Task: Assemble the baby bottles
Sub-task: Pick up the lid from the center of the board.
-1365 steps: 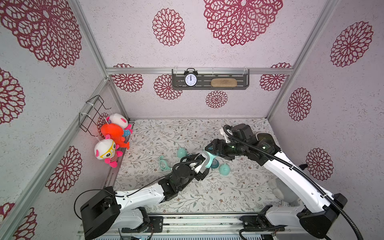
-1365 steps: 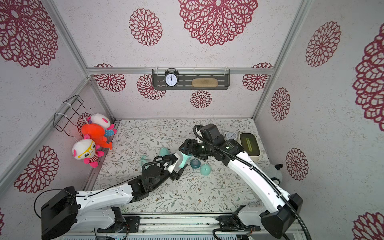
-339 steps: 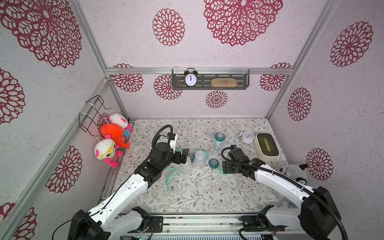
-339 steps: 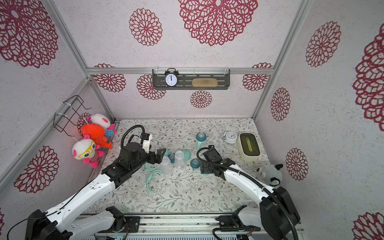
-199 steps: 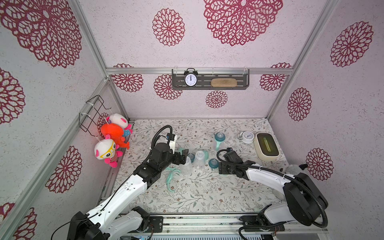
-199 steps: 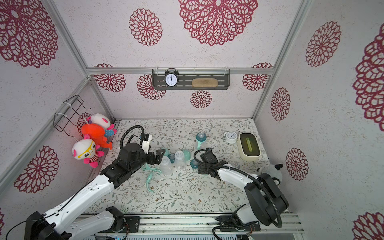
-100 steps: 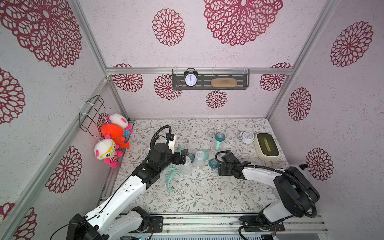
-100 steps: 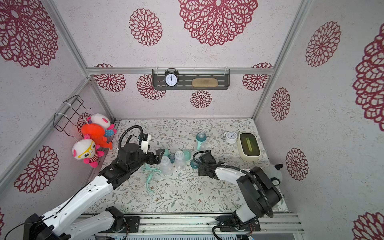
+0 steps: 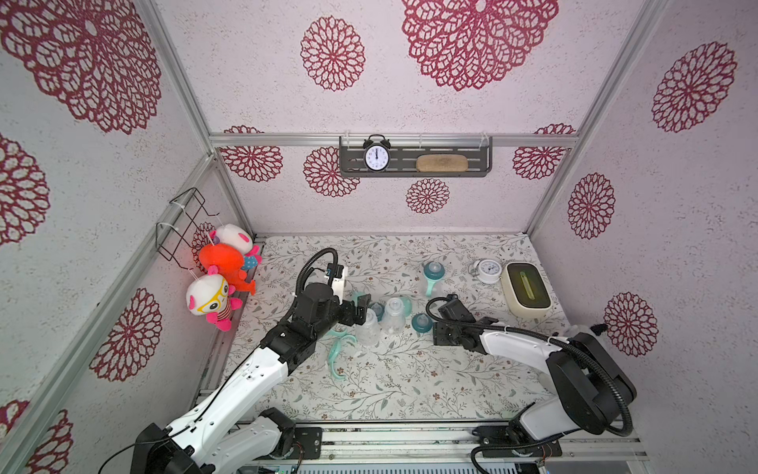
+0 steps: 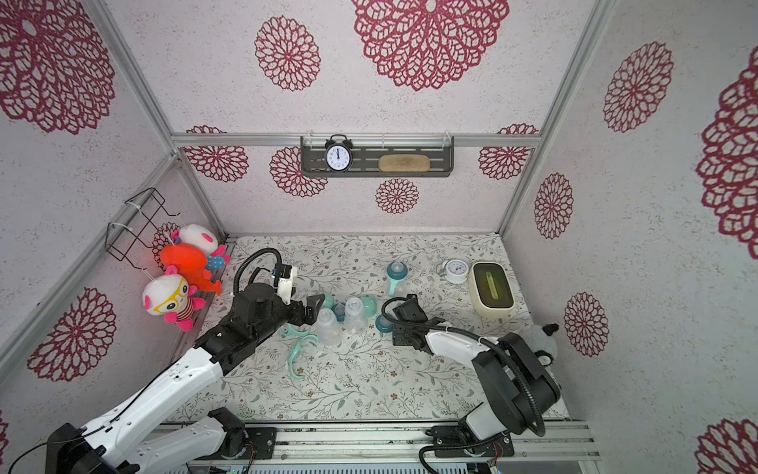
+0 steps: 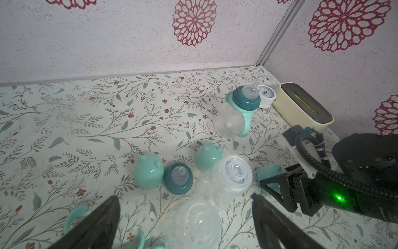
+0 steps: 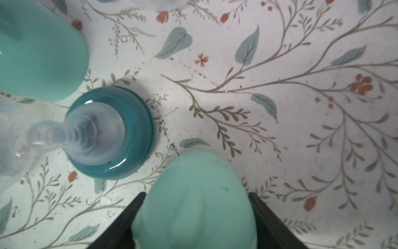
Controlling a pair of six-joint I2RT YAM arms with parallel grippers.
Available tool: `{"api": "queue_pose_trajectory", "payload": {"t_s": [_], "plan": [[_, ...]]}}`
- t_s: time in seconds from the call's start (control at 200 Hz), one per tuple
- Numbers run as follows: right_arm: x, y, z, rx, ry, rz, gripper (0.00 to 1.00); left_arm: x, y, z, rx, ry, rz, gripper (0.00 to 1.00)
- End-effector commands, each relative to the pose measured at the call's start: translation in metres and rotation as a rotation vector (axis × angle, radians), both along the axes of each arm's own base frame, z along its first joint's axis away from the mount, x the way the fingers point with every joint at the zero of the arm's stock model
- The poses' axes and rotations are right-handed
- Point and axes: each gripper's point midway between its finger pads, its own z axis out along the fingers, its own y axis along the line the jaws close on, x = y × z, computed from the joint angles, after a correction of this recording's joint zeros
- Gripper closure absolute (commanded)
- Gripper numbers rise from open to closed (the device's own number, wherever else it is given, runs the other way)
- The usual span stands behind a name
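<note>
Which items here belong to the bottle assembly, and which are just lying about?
Job: two clear plastic bottle bodies, dark teal nipple collars, mint domed eared caps, mint curved handles, one part-assembled bottle.
Lying about: small white alarm clock, cream box, plush toys, black shelf clock.

Left hand gap: the left hand [image 11: 184,196] is spread wide; nothing is between its fingers; a clear bottle [image 11: 193,224] stands on the counter below and beyond them.
Just ahead of it: a second bottle [image 11: 231,174], a teal collar [image 11: 178,177], a near cap [image 11: 148,172] and a far cap [image 11: 207,157] huddle together, leaving no lane.
Beside its finger: mint handles [image 11: 75,217] lie on the counter [image 11: 86,129], which is bare farther ahead.
Toward the other arm: the right hand [image 12: 196,194] is close by; the gap is narrow.
Right hand gap: filled by a mint cap [image 12: 193,215].
Just ahead of the right hand: a second collar [image 12: 109,133] nearly touches that cap; the counter is bare on the side away from it.
</note>
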Motion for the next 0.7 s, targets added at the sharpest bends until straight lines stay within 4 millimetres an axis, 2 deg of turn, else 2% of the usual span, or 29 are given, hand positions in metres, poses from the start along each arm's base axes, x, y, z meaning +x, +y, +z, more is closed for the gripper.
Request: {"api": "queue_pose_trajectory", "payload": {"t_s": [0.0, 0.415, 0.585, 0.696], "plan": [[0.011, 0.002, 0.039, -0.012, -0.067, 0.017, 0.28, 0.001, 0.005, -0.002, -0.001, -0.001, 0.020, 0.02], [0.039, 0.000, 0.112, -0.044, -0.135, 0.067, 0.29, 0.001, 0.008, -0.003, 0.006, -0.001, 0.030, 0.02], [0.059, -0.007, 0.152, -0.052, -0.193, 0.060, 0.29, 0.001, 0.008, -0.002, 0.009, -0.003, 0.029, 0.02], [0.073, -0.012, 0.169, -0.055, -0.216, 0.056, 0.29, 0.001, 0.008, -0.002, 0.012, -0.005, 0.030, 0.02]]}}
